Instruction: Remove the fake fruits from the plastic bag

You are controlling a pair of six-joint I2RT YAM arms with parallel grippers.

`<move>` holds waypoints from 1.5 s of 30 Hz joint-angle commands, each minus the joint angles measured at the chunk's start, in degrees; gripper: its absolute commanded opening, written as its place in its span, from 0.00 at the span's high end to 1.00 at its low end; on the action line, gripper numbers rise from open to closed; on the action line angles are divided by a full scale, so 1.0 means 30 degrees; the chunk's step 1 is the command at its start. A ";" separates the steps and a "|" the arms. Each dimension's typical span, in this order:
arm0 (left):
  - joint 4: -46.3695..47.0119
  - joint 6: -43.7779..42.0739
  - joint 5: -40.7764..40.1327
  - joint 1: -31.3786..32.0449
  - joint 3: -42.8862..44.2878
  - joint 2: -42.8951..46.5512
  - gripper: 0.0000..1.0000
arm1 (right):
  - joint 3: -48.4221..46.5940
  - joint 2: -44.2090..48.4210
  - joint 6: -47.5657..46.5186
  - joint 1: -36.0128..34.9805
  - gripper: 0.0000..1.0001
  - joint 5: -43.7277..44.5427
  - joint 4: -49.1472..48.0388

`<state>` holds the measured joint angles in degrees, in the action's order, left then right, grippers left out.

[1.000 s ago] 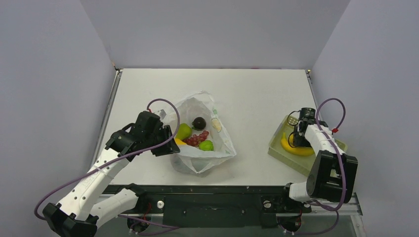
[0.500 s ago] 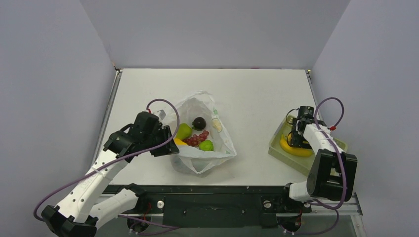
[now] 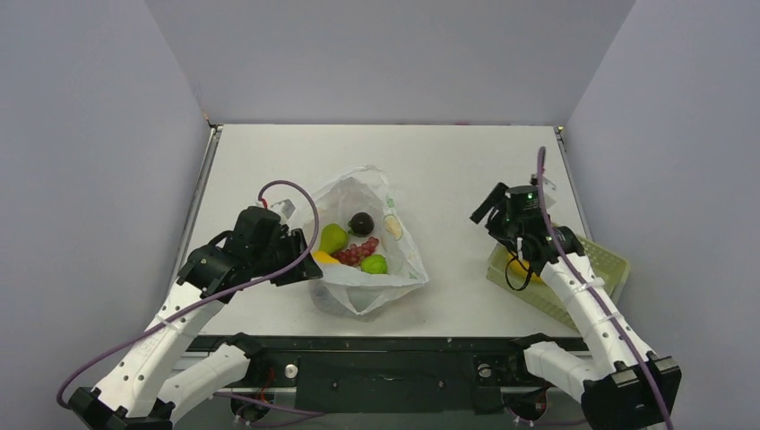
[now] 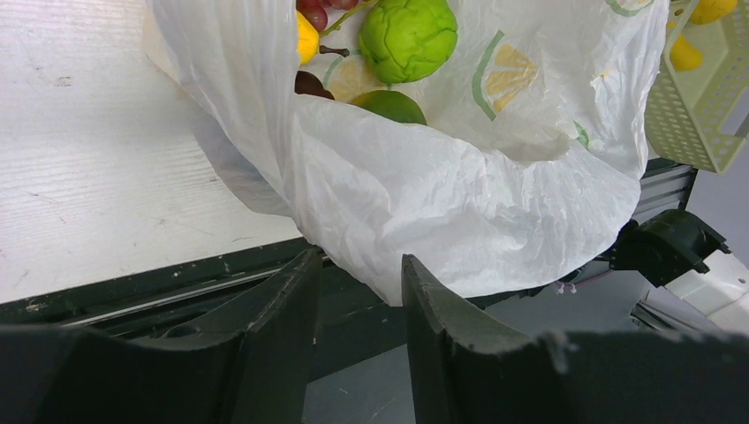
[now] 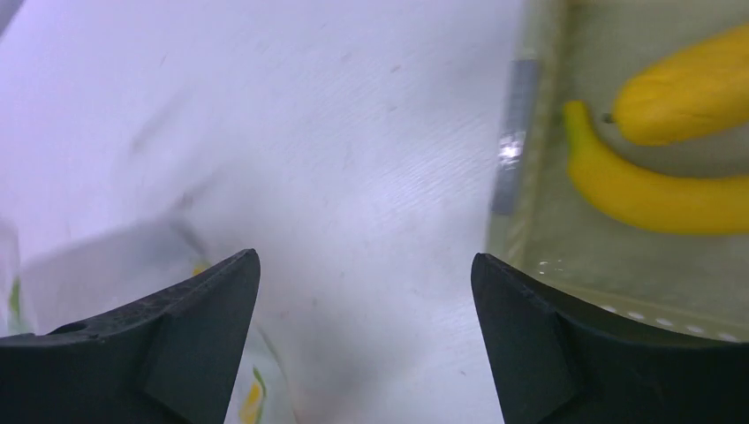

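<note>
Yellow already down in the basket (image 3: 599, 269): banana (image 5: 654, 190) and yellow lumpy piece (image 5: 684, 88), side by side, just to the right of the right claw (image 5: 364, 291). Up and out of that basket within the last second, swung leftward over bare table (image 3: 448, 170), wrist now aimed toward the plastic bag (image 3: 369, 294). Spread wide, nothing between the fingers (image 5: 177, 336). Reads as one delivery finished and the return trip begun: two fruits out, the rest still to go.

Well to the left of the right claw, bag lying open-mouthed on the table. Inside: green pear (image 3: 333, 237), dark purple round one (image 3: 361, 222), red grape bunch (image 3: 357, 252), green cabbage (image 3: 375, 263), plus a yellow piece (image 3: 324, 258) at the rim nearest the left claw (image 4: 360, 283).

Left claw parked at the bag's left rim, barely shifted over that second. Fingers narrowly parted in the wrist view, a fold of bag drooping between the tips; cannot tell whether truly pinched or merely resting there. Straight ahead of that claw, bag wall bulging outward.

Probably next: a reach into the bag's mouth from the right, with the thin film liable to snag on the fingers.
</note>
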<state>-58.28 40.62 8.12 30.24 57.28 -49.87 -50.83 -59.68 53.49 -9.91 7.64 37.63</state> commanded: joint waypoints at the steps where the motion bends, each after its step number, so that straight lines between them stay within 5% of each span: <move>1: -0.0282 0.0199 -0.0204 -0.0216 0.0367 0.0093 0.65 | -0.1824 0.0847 -0.7135 -0.4885 0.16 -0.1711 -0.1507; 6: -0.0355 0.0288 -0.0499 -0.0307 0.0332 0.0318 0.73 | -0.3878 -0.0102 -0.9822 -0.9957 0.21 -0.4957 -0.3881; 9: -0.0172 0.0438 -0.0582 -0.0360 0.0147 0.0391 0.80 | -0.5394 -0.3088 -1.0311 -1.2569 0.37 -0.6229 -0.4601; 14: -0.0239 0.0399 -0.0682 -0.0465 0.0163 0.0268 0.93 | -0.6068 -0.6848 -1.1313 -1.5755 0.49 -0.4134 -0.5886; 20: -0.0380 0.0679 -0.0490 -0.0514 0.0028 0.0129 1.00 | -0.6102 -1.0829 -1.1055 -1.6380 0.56 -0.1190 -0.7930; 24: -0.0787 0.1013 -0.0585 -0.0556 -0.0010 0.0194 1.00 | -0.5954 -1.2009 -1.2015 -1.6948 0.64 -0.2938 -0.7952; 34: -0.1961 0.1683 -0.0678 -0.0587 -0.0471 0.0070 1.00 | -0.2578 -0.9842 -1.3197 -1.9922 0.65 -0.3456 -0.8311; 45: -0.3043 0.2122 -0.1648 -0.0544 -0.0647 -0.0489 1.00 | -0.4485 -0.9263 -1.1023 -1.6022 0.46 -0.0352 -0.8994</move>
<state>-65.45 46.37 5.67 28.75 54.68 -50.50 -58.74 -90.45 18.63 -60.93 1.78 13.69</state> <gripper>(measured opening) 0.004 0.520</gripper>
